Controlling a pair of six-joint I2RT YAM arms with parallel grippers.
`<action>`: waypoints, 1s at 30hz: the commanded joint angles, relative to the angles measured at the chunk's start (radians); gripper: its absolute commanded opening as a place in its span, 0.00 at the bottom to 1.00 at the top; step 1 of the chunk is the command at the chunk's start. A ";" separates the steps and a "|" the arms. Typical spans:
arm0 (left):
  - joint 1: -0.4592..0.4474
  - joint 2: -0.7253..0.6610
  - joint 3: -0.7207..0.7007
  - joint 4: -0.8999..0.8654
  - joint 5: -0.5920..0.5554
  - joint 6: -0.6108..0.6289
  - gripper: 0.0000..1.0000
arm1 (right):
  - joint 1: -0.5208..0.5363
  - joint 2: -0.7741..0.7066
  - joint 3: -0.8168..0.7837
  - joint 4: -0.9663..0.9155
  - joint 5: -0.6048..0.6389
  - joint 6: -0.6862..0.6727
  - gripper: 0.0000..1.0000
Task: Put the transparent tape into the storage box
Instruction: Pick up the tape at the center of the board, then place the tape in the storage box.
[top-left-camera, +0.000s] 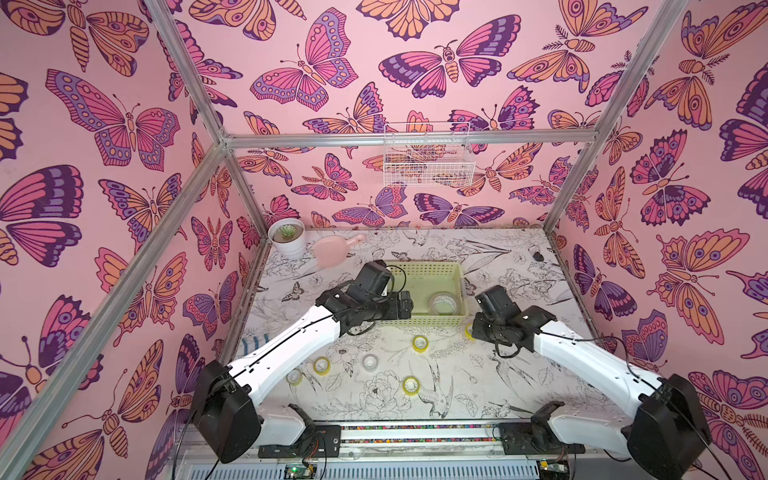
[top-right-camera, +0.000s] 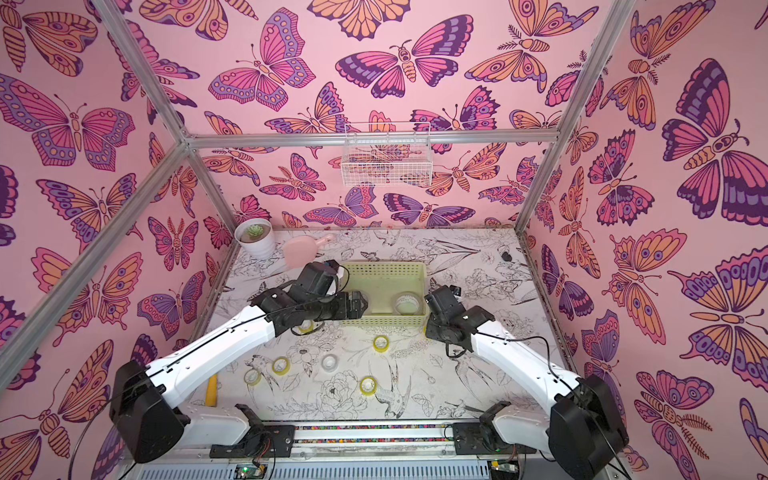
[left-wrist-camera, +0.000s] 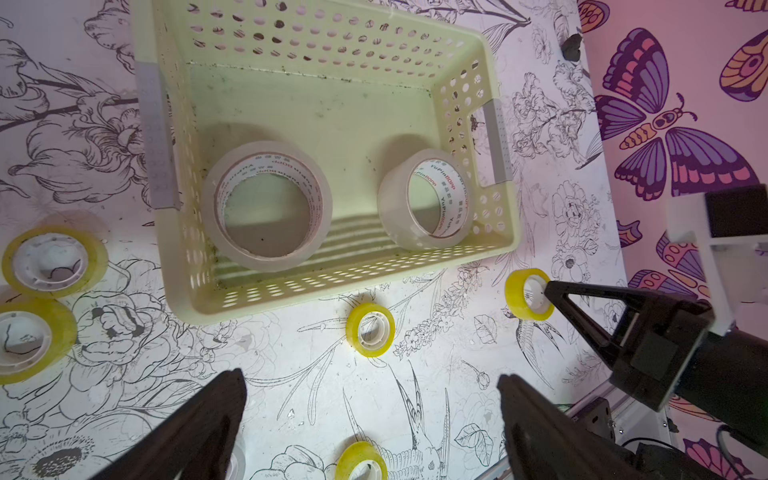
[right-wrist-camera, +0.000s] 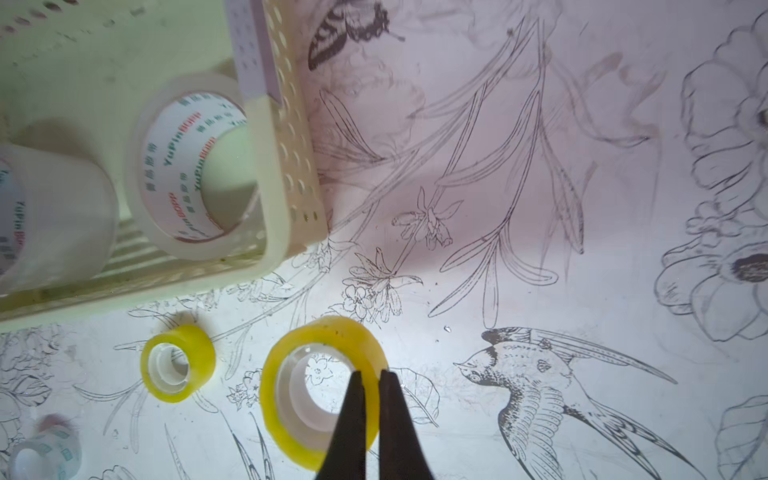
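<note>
Desk (top-left-camera: 519, 374), floral print. Storage box (left-wrist-camera: 332, 37), mid-desk, nearer the far edge; it holds two wide clear tape rolls (left-wrist-camera: 322, 212) along its near wall. Left gripper (left-wrist-camera: 372, 376): jaws spread wide, empty, over the box's near side. Right gripper (right-wrist-camera: 371, 374): pinched tight on the wall of a small yellow-tinted tape roll (right-wrist-camera: 332, 332), just off the box's near right corner

Pink butterfly walls (top-left-camera: 374, 62), aluminium frame (top-left-camera: 332, 139), floral-print tabletop (top-left-camera: 519, 374).
</note>
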 joint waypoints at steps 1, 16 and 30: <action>0.016 0.012 0.025 0.016 -0.001 0.003 1.00 | -0.007 0.010 0.106 -0.083 0.052 -0.071 0.00; 0.070 -0.029 0.005 0.017 -0.024 -0.004 1.00 | -0.039 0.524 0.594 -0.037 0.030 -0.253 0.00; 0.086 -0.057 -0.019 0.016 -0.027 -0.006 1.00 | -0.101 0.880 0.857 -0.054 0.068 -0.232 0.00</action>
